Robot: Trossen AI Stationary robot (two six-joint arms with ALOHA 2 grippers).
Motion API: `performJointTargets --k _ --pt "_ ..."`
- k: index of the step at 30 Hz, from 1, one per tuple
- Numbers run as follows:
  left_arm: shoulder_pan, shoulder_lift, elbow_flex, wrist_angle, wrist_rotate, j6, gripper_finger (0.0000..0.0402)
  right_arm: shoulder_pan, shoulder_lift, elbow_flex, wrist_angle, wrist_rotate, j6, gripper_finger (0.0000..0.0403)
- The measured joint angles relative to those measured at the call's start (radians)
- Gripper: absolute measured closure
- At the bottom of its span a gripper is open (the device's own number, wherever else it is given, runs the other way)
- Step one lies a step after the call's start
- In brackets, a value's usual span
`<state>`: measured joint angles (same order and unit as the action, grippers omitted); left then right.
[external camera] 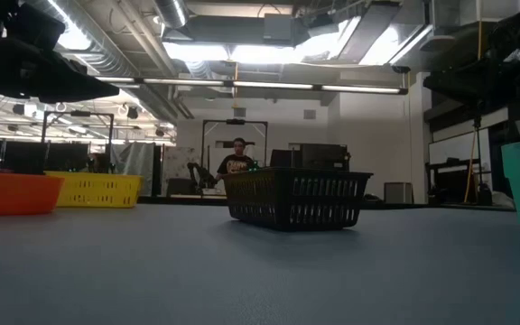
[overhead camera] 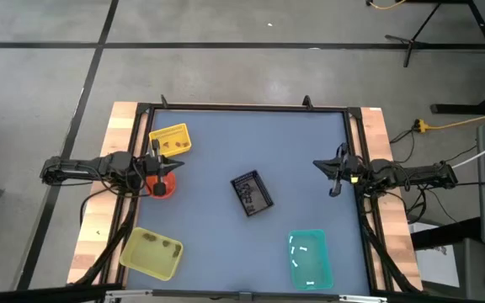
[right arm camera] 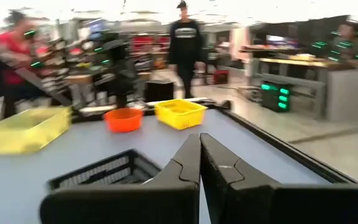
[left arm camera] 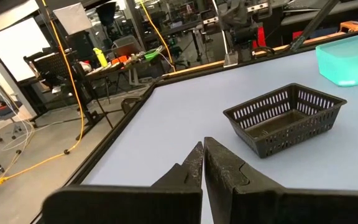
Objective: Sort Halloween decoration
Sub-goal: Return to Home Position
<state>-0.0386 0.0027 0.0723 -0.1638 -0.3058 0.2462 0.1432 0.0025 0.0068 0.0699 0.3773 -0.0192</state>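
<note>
The black tray (overhead camera: 252, 194) sits mid-table with tiny trinkets (overhead camera: 248, 190) in it; it also shows in the low view as the black tray (external camera: 296, 197). White trinkets (overhead camera: 301, 251) lie in the teal container (overhead camera: 310, 257), and dark ones (overhead camera: 160, 245) in the yellow-green tray (overhead camera: 151, 252). My left gripper (overhead camera: 173, 166) hovers shut at the table's left side, just above the orange bowl (overhead camera: 162, 187) and near the yellow basket (overhead camera: 169, 140). My right gripper (overhead camera: 317, 164) hovers shut at the right side, pointing toward the black tray. Both sets of fingers are empty in the wrist views: left gripper (left arm camera: 202, 151), right gripper (right arm camera: 199, 146).
The four containers ring the black tray: yellow basket and orange bowl at far left, yellow-green tray near left, teal container near right. Bare blue tabletop (overhead camera: 301, 143) lies between them. A raised frame (overhead camera: 251, 107) borders the table. A person (right arm camera: 184, 43) stands beyond the table.
</note>
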Motion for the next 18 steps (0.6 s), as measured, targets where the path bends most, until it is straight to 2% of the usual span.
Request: performJointTargets --k 10,18 --pt "0.0 0.0 0.0 0.0 0.0 0.0 0.0401 -0.011 0.0 0.001 -0.053 -0.37 -0.121 0.0398" --pt "0.0 0.0 0.0 0.0 0.0 0.0 0.0401 -0.119 0.0 0.001 -0.054 -0.389 -0.118 0.0398"
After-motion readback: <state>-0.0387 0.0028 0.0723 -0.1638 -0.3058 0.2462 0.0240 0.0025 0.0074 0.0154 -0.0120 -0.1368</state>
